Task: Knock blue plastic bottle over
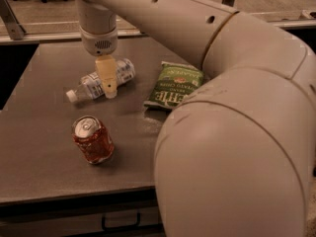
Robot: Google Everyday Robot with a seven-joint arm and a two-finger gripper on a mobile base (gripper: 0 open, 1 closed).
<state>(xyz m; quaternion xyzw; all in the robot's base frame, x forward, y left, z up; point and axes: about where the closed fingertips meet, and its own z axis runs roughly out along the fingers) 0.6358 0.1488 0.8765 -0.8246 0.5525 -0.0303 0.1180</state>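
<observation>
Pincer (108,89) hangs low over the bench (44,68), right across the blue plastic bottle (88,87); open or shut, I cannot tell. Bottle's flat on its side, clear and ribbed, white cap pointing left, pale label too small to read. Nearer the camera a red soda can (93,140) stands, silver top up. A green chip bag (173,85) with white lettering lies to the right.

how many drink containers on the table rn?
2. The blue plastic bottle lies on its side toward the back, pincer over its middle; the red soda can stands nearer the front. The arm may hide more.
</observation>
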